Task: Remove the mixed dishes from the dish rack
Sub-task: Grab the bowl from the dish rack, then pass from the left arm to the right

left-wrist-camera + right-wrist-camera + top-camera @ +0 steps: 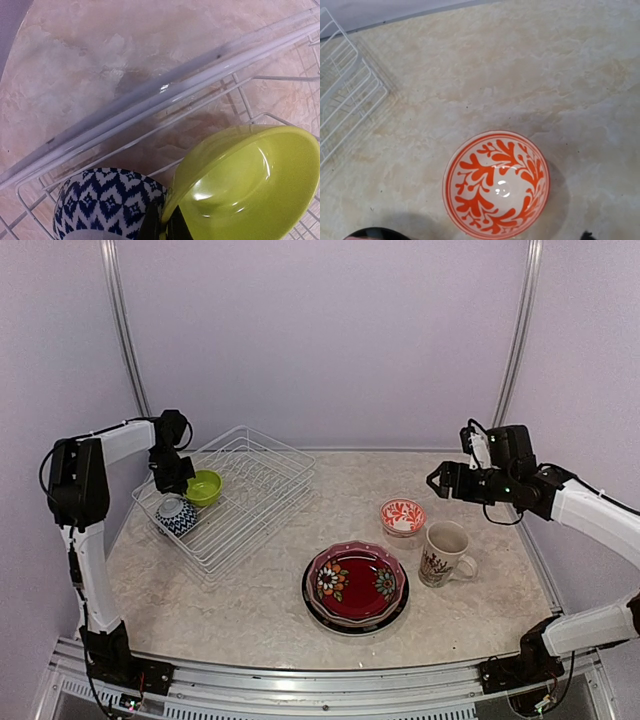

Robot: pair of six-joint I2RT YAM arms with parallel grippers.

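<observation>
The white wire dish rack (pixel 262 476) stands at the left and holds a lime green bowl (pixel 204 487) and a blue-white patterned bowl (pixel 176 515) at its left end. My left gripper (pixel 187 482) is shut on the near rim of the lime green bowl (pixel 250 185), right beside the blue-white bowl (pixel 105 202). The red-white bowl (pixel 402 515), the cream mug (pixel 442 552) and a stack of plates topped by the red floral plate (pixel 356 585) stand on the table. My right gripper (pixel 438 482) hovers open and empty above the red-white bowl (pixel 496 184).
The rack's wire rim (pixel 165 92) runs diagonally just beyond the green bowl. A corner of the rack (pixel 345 95) shows at the left of the right wrist view. The marble table (pixel 250 600) meets purple walls on three sides.
</observation>
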